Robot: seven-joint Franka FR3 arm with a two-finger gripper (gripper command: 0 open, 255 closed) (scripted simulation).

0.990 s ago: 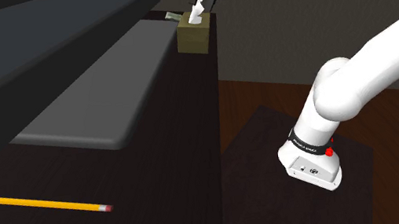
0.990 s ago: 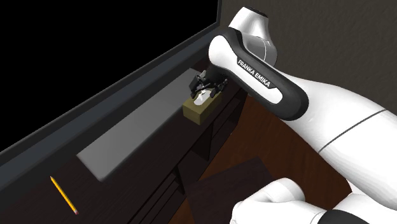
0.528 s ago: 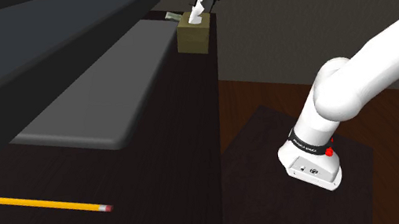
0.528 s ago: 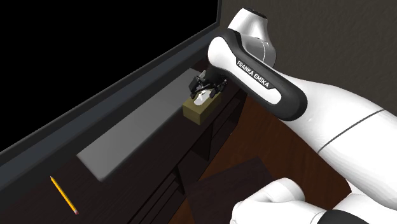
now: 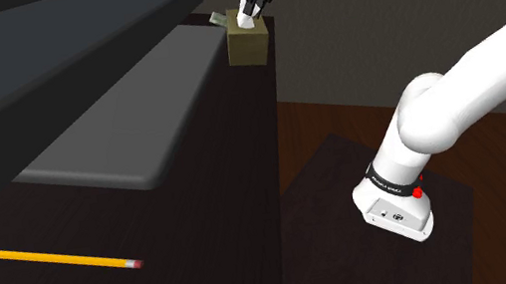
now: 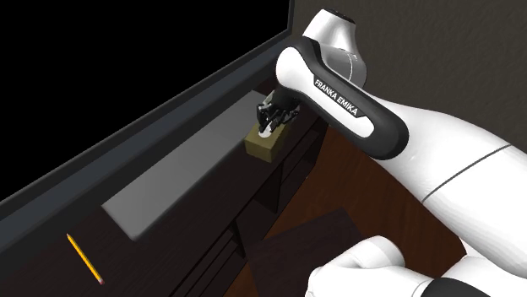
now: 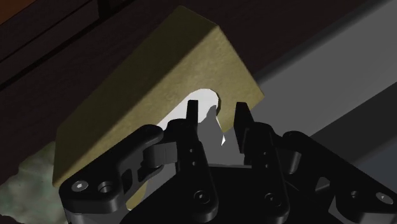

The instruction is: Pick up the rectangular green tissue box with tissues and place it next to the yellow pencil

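A black claw point(image 5: 252, 1) hangs over an olive-green tissue box point(image 5: 249, 46), which sits directly beneath it at the edge of a dark cabinet top point(image 5: 204, 243). Its fingers point(image 7: 191, 114) stand narrow and appear pinched on the white tissue point(image 7: 207, 100) poking from the box's slot, not on the box's sides. That looks like a flimsy hold. Lift slowly and keep the box level, or regrip across its body. The yellow pencil point(image 5: 50, 258) lies well away from the claw, beyond a grey slab point(image 5: 124, 133).
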